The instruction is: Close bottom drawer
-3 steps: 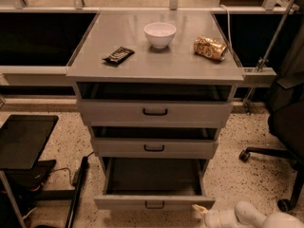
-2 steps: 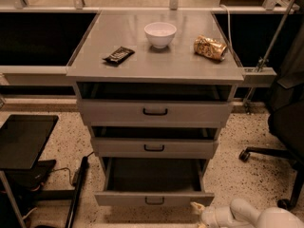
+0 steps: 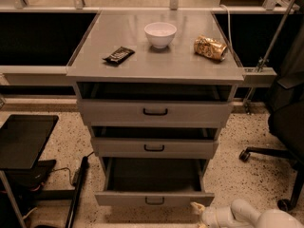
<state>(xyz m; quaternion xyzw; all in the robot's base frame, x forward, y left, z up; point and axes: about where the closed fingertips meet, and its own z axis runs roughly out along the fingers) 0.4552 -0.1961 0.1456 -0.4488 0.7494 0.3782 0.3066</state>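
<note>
Camera view, and the bottom drawer point(image 3: 124, 198) sits pulled well out at the foot of the grey cabinet, its deep tray open and its black loop handle point(image 3: 154, 201) facing us. The white arm comes in low from the right, with the end effector point(image 3: 197, 212) just off the drawer front's right corner; it is wide open. Both upper drawers stand slightly ajar. Up on the tabletop point(image 3: 156, 65): a white bowl point(image 3: 160, 33), a dark wrapper point(image 3: 118, 55) and a crumpled gold bag point(image 3: 210, 48).
</note>
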